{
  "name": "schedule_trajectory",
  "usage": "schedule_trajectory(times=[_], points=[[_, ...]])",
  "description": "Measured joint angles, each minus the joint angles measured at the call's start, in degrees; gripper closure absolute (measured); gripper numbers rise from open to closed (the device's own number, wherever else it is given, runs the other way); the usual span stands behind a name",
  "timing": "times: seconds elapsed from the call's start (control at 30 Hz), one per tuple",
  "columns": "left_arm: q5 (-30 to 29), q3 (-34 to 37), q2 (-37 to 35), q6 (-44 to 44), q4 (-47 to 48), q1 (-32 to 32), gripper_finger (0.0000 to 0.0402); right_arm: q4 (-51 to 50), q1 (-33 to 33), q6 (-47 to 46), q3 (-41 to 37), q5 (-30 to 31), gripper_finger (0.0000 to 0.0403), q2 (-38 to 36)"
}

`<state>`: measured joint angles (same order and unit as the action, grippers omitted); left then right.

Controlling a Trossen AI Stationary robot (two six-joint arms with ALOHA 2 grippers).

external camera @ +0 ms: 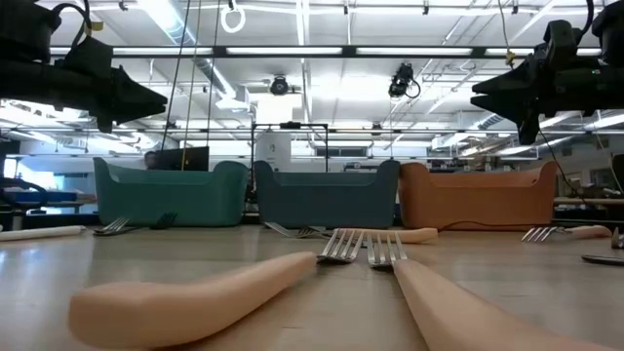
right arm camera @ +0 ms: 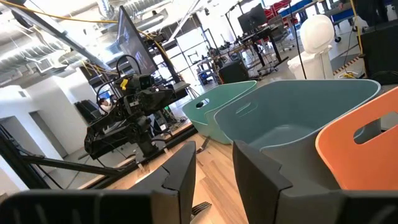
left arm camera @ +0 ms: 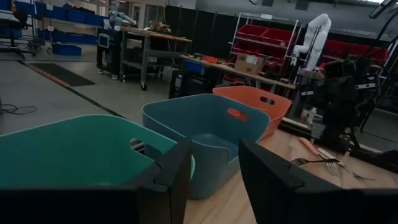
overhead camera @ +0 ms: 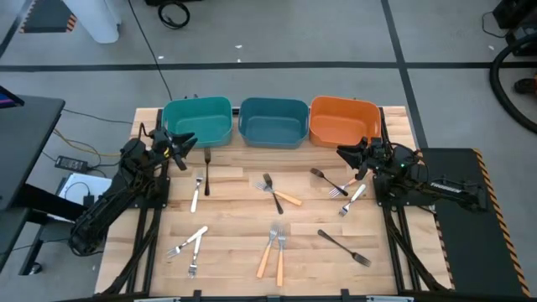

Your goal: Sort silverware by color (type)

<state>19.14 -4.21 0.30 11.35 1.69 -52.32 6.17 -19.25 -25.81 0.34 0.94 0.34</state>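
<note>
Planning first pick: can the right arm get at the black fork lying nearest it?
Probably yes. The all-black metal fork lies flat just in front of the right hand, which is open and empty, nothing between them.

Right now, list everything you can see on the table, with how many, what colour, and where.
Bins: three along the far edge, teal left, blue middle, orange right; nothing shows inside them.
Black forks: four; one near the teal bin, one at centre, one below the orange bin, one near front right.
Orange-handled forks: four; one at centre, one at right, two side by side at front centre.
Silver-white forks: about four; one at left, two or three at front left, one at right.
Table: one, light wood.
Left pincer: open, raised by the teal bin.
Right pincer: open, raised by the orange bin.
</note>
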Motion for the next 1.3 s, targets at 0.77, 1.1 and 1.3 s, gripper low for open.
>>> schedule_trajectory(times=[0.77,1.1,1.3], points=[[-3.5,0.02,0.06,-0.02,-0.3,0.0,0.026,8.58,-0.04,-0.32,0.0,10.31,0.0288,0.0],[-6.07,0.02,0.06,-0.07,-5.08,0.0,0.026,8.76,-0.04,-1.61,0.0,10.88,0.0288,0.0],[-6.06,0.02,0.06,-0.45,-8.6,0.0,0.026,8.74,-0.01,-1.61,0.0,11.53,0.0288,0.02]])
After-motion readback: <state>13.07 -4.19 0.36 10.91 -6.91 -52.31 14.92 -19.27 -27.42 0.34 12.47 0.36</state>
